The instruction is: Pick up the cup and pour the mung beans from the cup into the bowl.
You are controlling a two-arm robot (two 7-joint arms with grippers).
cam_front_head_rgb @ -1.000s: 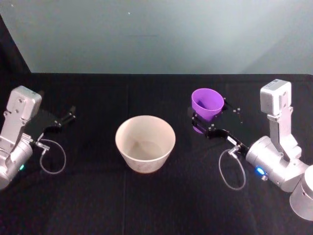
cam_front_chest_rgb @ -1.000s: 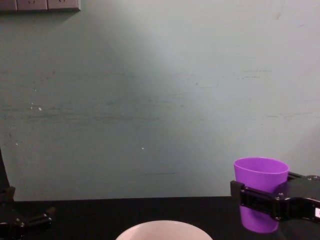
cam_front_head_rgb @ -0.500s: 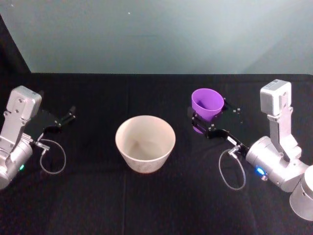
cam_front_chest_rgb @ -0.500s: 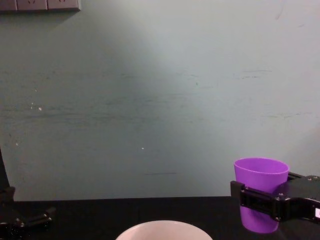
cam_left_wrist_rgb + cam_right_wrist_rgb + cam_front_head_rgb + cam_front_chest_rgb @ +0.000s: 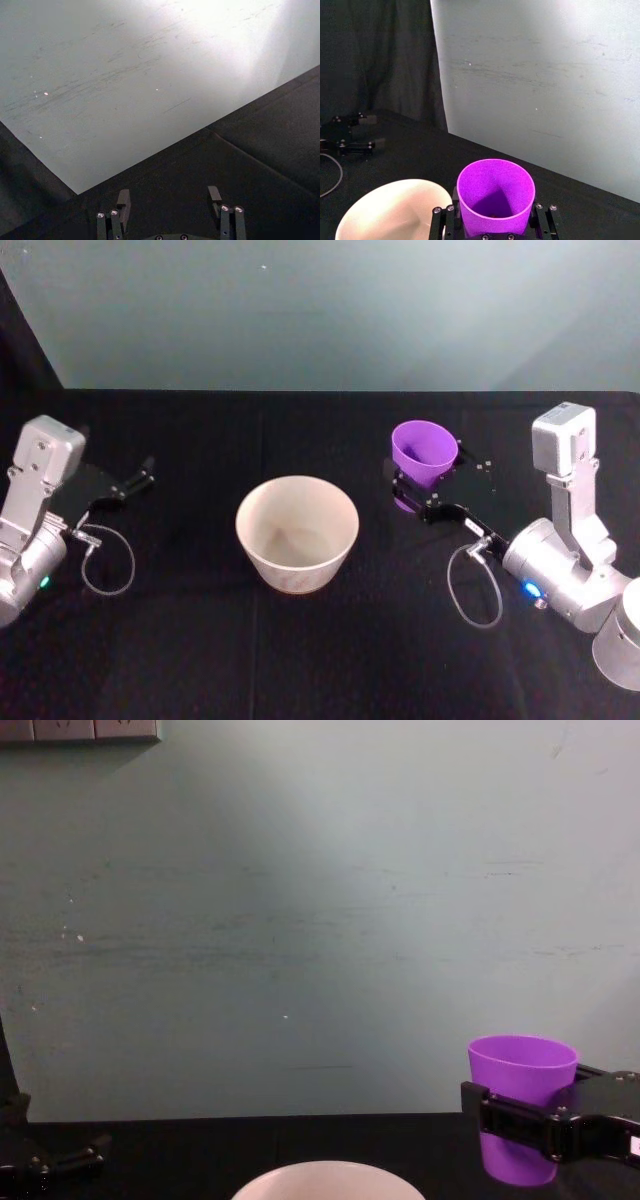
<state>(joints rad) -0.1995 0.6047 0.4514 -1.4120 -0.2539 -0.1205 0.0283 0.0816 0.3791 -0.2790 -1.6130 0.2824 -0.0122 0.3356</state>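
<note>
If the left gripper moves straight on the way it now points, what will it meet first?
Probably nothing soon: ahead of the open left gripper lies only black table, then the pale wall. The bowl sits off to its side, likely outside that line.

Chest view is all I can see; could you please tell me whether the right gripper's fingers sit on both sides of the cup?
Observer: Yes, the right wrist view shows the right gripper with a finger against each side of the cup.
Operator: Thank you. Has anything gone into the bowl?
Observer: No, in the head view the bowl looks empty inside; it sits apart from the cup, to the robot's left of it.
Operator: And the left gripper?
Observer: The left gripper is open above the black cloth.
</note>
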